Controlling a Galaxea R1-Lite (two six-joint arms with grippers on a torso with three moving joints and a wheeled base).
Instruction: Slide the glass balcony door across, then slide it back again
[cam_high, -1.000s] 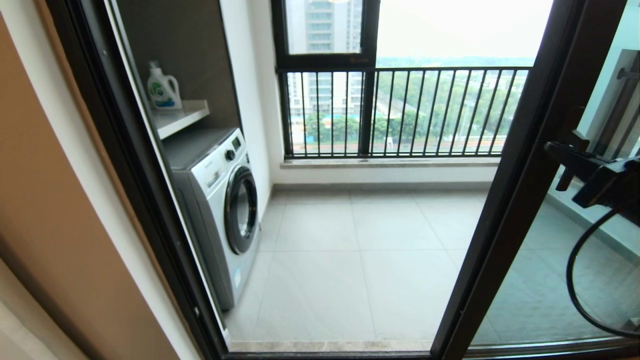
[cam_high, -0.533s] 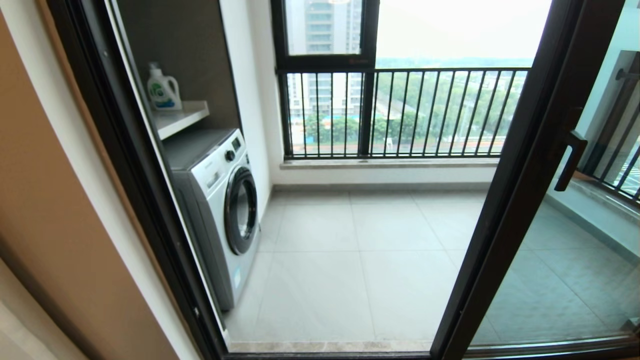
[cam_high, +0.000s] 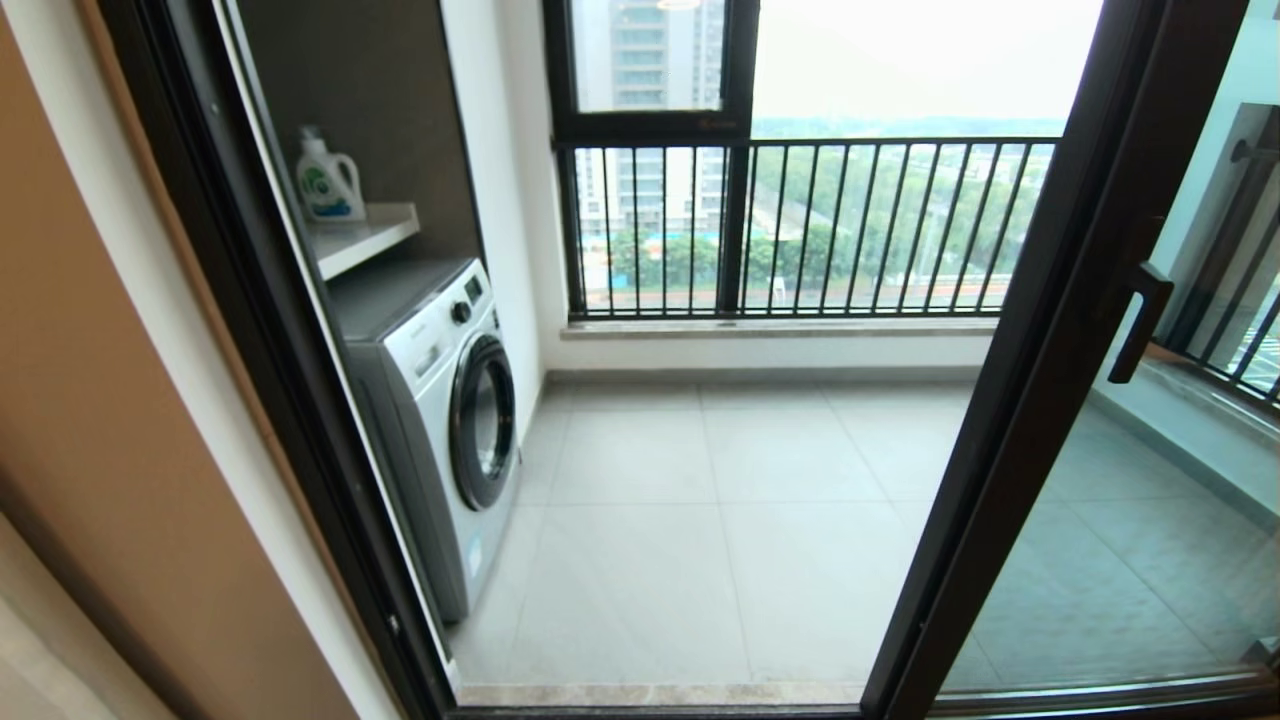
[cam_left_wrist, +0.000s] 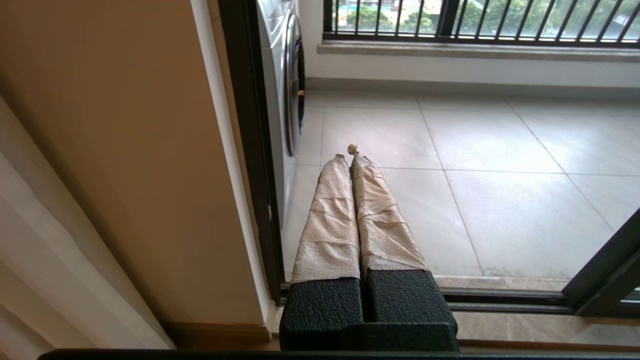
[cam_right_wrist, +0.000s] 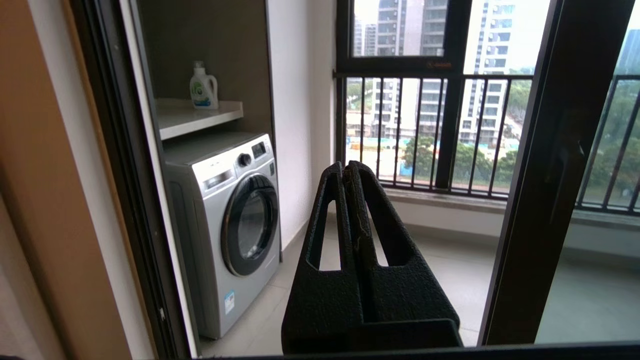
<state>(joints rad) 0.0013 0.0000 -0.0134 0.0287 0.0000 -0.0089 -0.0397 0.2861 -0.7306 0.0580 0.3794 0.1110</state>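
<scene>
Grey balcony floor tiles lie beyond the open doorway, with a washing machine and a detergent bottle at the left. At the right stands the glass balcony door, untouched. The left gripper and the right gripper have their fingers together, holding nothing.

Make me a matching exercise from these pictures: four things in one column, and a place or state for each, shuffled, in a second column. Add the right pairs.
Things:
1. detergent bottle
2. washing machine
3. glass balcony door
4. left gripper

Places or states:
A. slid to the right, doorway open
B. on the white shelf
C. shut, holding nothing
D. under the shelf, on the balcony floor

Pairs: 1-B, 2-D, 3-A, 4-C
</scene>
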